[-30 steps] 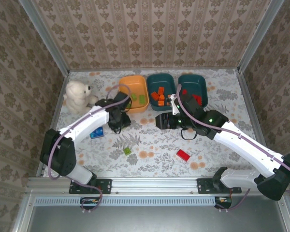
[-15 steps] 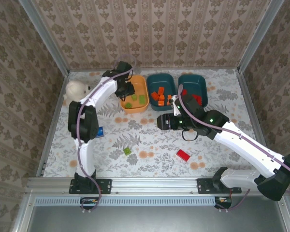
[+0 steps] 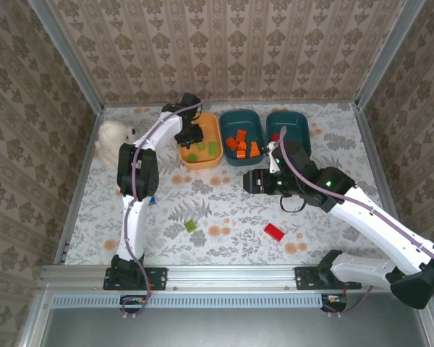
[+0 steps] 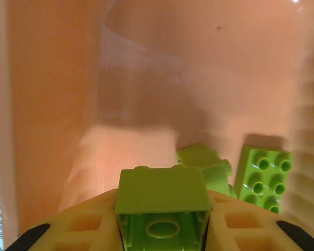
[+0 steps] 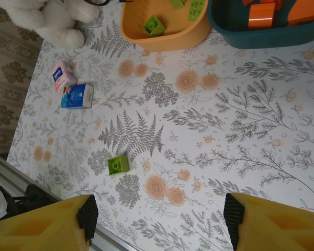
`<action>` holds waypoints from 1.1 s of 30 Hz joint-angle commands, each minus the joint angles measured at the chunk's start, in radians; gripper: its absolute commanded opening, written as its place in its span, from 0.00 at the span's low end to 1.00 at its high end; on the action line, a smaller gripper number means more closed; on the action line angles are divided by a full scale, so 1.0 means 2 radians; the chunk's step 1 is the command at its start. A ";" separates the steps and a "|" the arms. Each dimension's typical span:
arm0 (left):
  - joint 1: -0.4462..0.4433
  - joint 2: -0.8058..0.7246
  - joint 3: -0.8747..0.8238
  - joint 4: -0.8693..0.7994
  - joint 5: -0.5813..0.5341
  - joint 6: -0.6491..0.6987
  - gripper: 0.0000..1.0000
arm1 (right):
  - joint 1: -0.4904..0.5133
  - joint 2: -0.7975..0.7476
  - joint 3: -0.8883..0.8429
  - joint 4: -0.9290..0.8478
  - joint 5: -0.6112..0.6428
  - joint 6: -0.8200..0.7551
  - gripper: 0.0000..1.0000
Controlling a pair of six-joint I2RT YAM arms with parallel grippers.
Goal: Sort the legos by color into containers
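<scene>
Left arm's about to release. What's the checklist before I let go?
1. Left gripper shut on lime green plastic brick: ok.
2. Brick above shallow orange plastic tray: ok.
3. Tray holds matching lime green bricks: ok.
4. Drop height above tray floor: cannot tell.
5. Right gripper open, away from the tray: ok.
6. All legos sorted: not ok; small green brick and red brick lie loose on floral table.

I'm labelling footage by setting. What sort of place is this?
Probably a robot test booth dressed up as a home: wallpapered walls boxed in by an aluminium frame, a floral tabletop, and robot arms bolted to a rail.
</scene>
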 commanded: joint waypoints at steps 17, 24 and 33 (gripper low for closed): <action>0.005 -0.030 0.006 0.003 0.024 -0.072 0.60 | -0.011 0.000 -0.005 -0.052 0.022 0.016 0.68; -0.018 -0.130 -0.064 0.050 0.037 -0.072 0.62 | -0.020 0.046 0.007 -0.206 0.039 0.049 0.69; -0.054 -0.336 -0.309 0.118 0.076 -0.071 0.63 | 0.031 0.127 -0.043 -0.258 0.042 0.063 0.79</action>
